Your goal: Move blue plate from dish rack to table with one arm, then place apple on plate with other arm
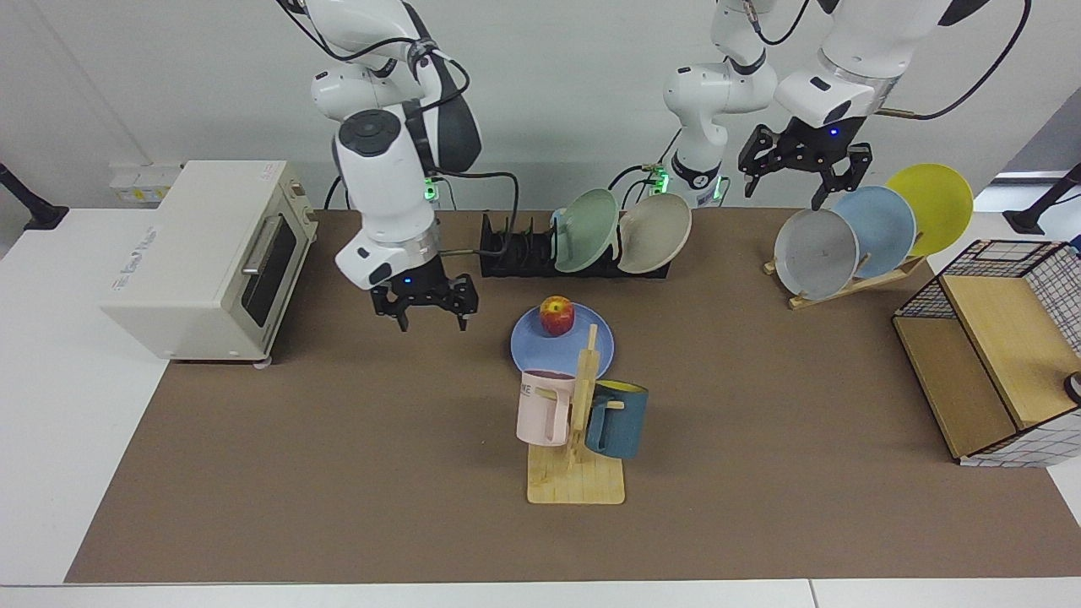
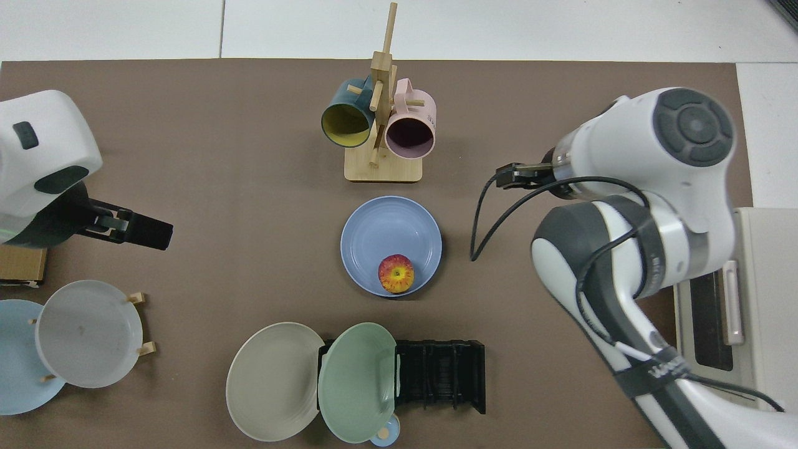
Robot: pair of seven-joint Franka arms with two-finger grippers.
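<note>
Facing view shows my right hand (image 1: pixel 429 306) hanging open and empty above the mat, off to the toaster oven (image 1: pixel 203 257) side of the blue plate (image 1: pixel 591 348). The apple (image 1: pixel 556 315) sits on that plate, close to its rim on the side nearest the dish rack (image 1: pixel 524 253) — not centred. The plate lies flat on the tabletop (image 1: pixel 338 473), just beside the wooden mug stand (image 1: pixel 577 473).

My left hand (image 1: pixel 802 173) waits, fingers spread and holding nothing, above the slanted wooden plate rack (image 1: pixel 853 283).

What I judge could go wrong from here: the apple, round and so near the edge, may roll off if the plate is nudged — a cable or my wrist sweeping low would do it. My right arm also stands close to the toaster oven, so a careless swing could clip it. My left hand hangs near the grey plate (image 1: pixel 816 253); dropping would knock it.
</note>
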